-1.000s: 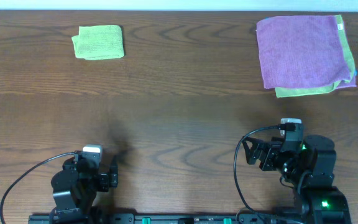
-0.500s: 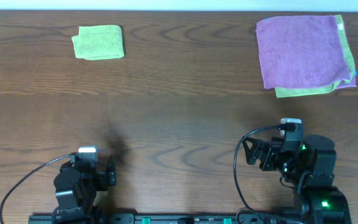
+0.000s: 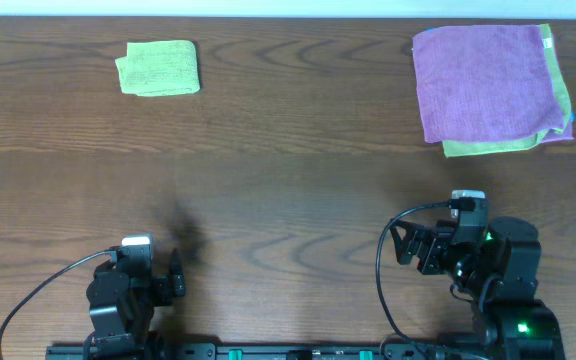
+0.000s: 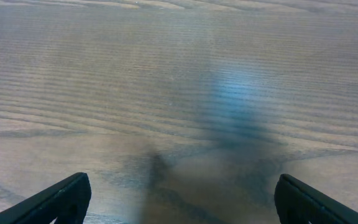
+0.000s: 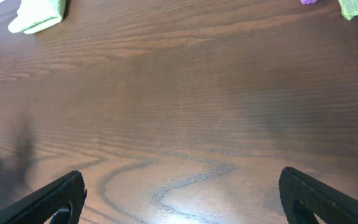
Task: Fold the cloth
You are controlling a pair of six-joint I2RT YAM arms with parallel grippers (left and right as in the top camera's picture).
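Overhead shows you the small green cloth (image 3: 158,68) (seemingly folded) far ahead of the left gripper (image 4: 180,198), whose jaws are spread and empty. Your right gripper (image 5: 182,190) is likewise released. The purple cloth (image 3: 480,80) tops a stack (image 3: 498,147) far ahead, slightly rightward of its jaws.

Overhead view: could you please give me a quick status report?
Left tool open, empty; right tool likewise. Purple cloth flat, far right; folded green cloth far left. Nothing in between.
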